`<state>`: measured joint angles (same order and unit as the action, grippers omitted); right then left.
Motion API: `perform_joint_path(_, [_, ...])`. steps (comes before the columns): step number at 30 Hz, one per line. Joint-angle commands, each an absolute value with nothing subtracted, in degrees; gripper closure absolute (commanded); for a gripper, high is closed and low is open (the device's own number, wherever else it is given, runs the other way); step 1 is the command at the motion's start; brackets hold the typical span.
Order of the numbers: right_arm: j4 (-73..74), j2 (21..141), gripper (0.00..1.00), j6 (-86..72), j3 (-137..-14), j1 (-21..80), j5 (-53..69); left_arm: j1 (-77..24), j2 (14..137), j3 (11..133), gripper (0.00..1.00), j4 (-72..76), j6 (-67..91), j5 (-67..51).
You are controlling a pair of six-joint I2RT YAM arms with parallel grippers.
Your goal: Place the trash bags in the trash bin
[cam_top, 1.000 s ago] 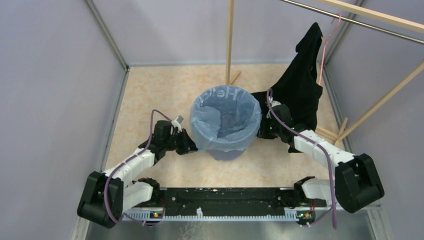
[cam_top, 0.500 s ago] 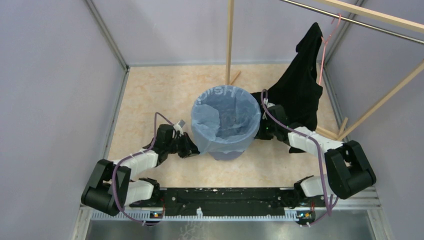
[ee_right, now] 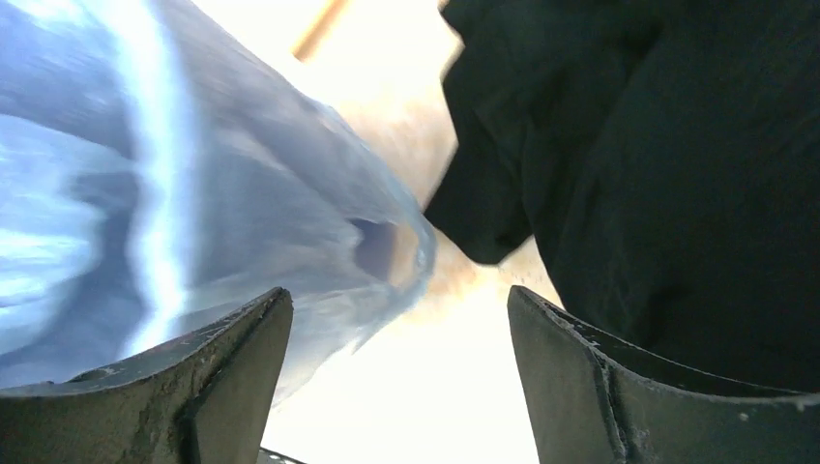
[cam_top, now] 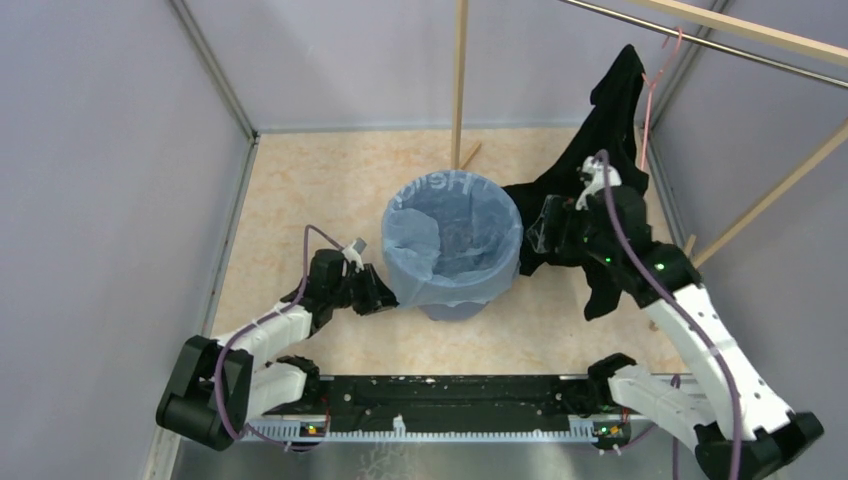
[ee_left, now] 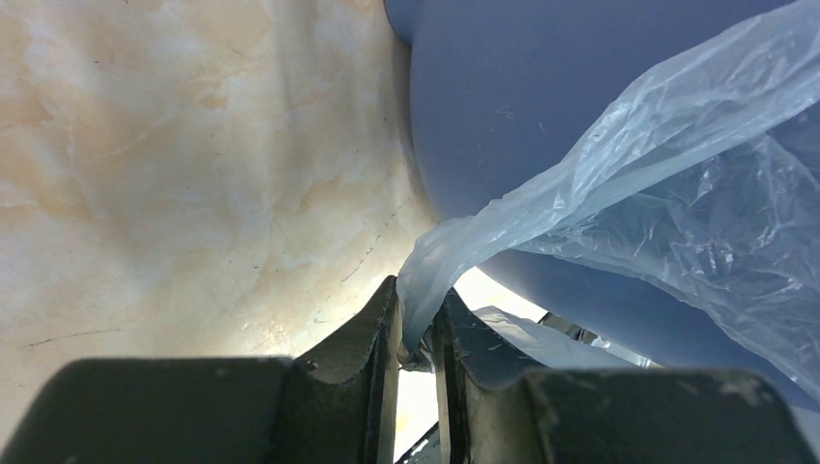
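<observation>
The round blue trash bin (cam_top: 451, 304) stands mid-floor, lined by the translucent light-blue trash bag (cam_top: 450, 240), whose rim is folded over the bin's edge. My left gripper (cam_top: 385, 297) sits low at the bin's left side. In the left wrist view its jaws (ee_left: 418, 295) stand nearly together, pinching a taut strip of the bag (ee_left: 580, 184) that runs up across the bin wall (ee_left: 503, 97). My right gripper (cam_top: 540, 235) hovers just right of the bin's rim. In the right wrist view it (ee_right: 398, 300) is wide open and empty, with the bag (ee_right: 193, 193) to its left.
A black garment (cam_top: 600, 170) on a pink hanger (cam_top: 650, 90) hangs from the rail at the back right, behind my right arm; it fills the right of the right wrist view (ee_right: 658, 174). A wooden post (cam_top: 460, 70) stands behind the bin. Purple walls enclose the floor.
My right gripper has opened wide and let go of the bag's right rim, and that arm has risen. My left gripper has stayed low at the bin's left, still on the bag.
</observation>
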<state>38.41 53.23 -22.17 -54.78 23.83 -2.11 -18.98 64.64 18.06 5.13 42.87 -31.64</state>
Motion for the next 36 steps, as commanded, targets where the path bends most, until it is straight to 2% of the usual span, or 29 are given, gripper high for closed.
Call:
perform_joint_path(1, [48.33, 50.55, 0.17, -18.31, -67.2, 23.64, -0.3, -19.25, 63.63, 18.75, 0.75, 5.49, 42.1, -31.31])
perform_joint_path(5, [45.96, 54.32, 0.21, -16.98, -80.15, 24.07, 9.29, -19.25, 62.89, 18.89, 0.74, 4.68, 41.59, -31.33])
perform_joint_path(7, [44.43, 58.54, 0.21, -17.2, -85.33, 27.59, 11.08, -19.25, 62.94, 18.98, 0.73, 4.66, 41.38, -31.46])
perform_joint_path(11, [46.81, 70.85, 0.23, -14.39, -93.9, 45.95, -5.11, -19.25, 62.43, 18.9, 0.73, 4.66, 41.48, -31.79])
perform_joint_path(14, [48.09, 78.87, 0.33, -14.36, -97.08, 52.82, -14.28, -19.25, 61.55, 18.98, 0.72, 4.27, 41.54, -31.72])
perform_joint_path(19, [42.71, 85.69, 0.49, -12.56, -92.93, 54.58, -19.43, -19.26, 61.36, 18.65, 0.72, 4.05, 40.86, -31.85])
perform_joint_path(25, [32.33, 90.73, 0.58, -14.7, -88.02, 55.27, -13.78, -19.3, 62.87, 18.05, 0.72, 5.44, 40.96, -32.11])
perform_joint_path(32, [16.25, 90.92, 0.55, -24.5, -79.8, 55.18, 3.47, -19.3, 62.14, 17.76, 0.72, 5.5, 41.15, -32.21])
perform_joint_path(34, [18.16, 90.61, 0.53, -23.84, -79.62, 54.45, 2.36, -19.27, 61.95, 17.8, 0.72, 5.45, 41.25, -32.51])
perform_joint_path(36, [24.49, 90.24, 0.47, -21.86, -81.18, 53.62, -4.52, -19.25, 61.93, 17.96, 0.71, 5.28, 41.21, -32.74])
